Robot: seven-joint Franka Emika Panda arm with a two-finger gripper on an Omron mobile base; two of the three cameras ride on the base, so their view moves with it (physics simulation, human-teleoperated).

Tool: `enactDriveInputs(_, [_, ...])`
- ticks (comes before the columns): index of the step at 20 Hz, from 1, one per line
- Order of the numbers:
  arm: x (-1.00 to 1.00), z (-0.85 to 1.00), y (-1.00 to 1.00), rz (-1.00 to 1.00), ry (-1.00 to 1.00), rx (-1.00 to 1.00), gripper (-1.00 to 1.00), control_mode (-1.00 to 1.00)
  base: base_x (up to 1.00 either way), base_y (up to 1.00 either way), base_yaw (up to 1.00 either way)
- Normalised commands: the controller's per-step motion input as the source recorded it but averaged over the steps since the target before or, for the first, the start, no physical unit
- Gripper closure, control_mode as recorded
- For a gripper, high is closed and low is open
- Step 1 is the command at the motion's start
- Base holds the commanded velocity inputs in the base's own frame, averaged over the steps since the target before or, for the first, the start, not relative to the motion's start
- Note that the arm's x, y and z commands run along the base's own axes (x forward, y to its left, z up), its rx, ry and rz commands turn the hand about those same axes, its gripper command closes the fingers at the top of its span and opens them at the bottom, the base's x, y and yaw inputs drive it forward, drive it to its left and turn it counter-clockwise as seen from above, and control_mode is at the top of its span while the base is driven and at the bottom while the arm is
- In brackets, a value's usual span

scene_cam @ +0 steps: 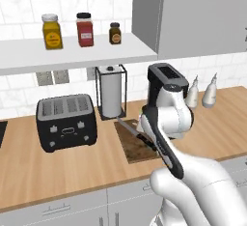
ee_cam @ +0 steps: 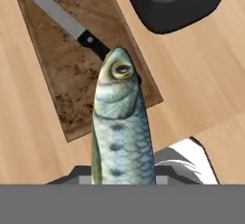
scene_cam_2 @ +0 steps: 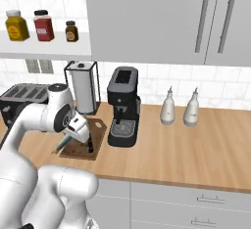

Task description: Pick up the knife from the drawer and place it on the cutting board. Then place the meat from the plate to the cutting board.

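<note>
Along the white-tiled wall runs a wooden worktop (scene_cam: 29,172) with one toaster (scene_cam: 66,121), one paper-towel holder (scene_cam: 111,91), one coffee machine (scene_cam_2: 123,106) and two bottles (scene_cam_2: 179,107). Three jars (scene_cam: 83,29) stand on the shelf (scene_cam: 72,52). Fingers (scene_cam_2: 78,134) clench the meat (ee_cam: 121,127) above the cutting board (ee_cam: 67,60), where the knife (ee_cam: 64,21) lies.

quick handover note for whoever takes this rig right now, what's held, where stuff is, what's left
End effector: shut on the meat, a fish, held above the board.
Knife: already lying on the board, blade toward the end with the handle hole.
Done: knife placed, meat picked up.
Left: lower the meat onto bare board beside the knife, then release.
</note>
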Motion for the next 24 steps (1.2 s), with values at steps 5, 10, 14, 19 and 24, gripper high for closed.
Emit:
enactDriveInputs(5, [1.0,-0.79,0.28,0.03,0.06,-0.07,1.0,-1.0,0.0,0.0,0.0])
enactDriveInputs(10, [0.91,-0.35,0.0,-0.01,0.07,-0.03,1.0,-1.0,0.0,0.0,0.0])
enactDriveInputs(14, [0.83,-0.15,0.03,-0.02,0.12,0.0,1.0,-1.0,0.0,0.0,0.0])
enactDriveInputs(19, [0.66,-0.18,0.36,0.0,0.13,0.0,1.0,-1.0,0.0,0.0,0.0])
enactDriveInputs(24, [0.35,-0.61,0.16,0.0,0.12,-0.03,-1.0,-1.0,0.0,0.0,0.0])
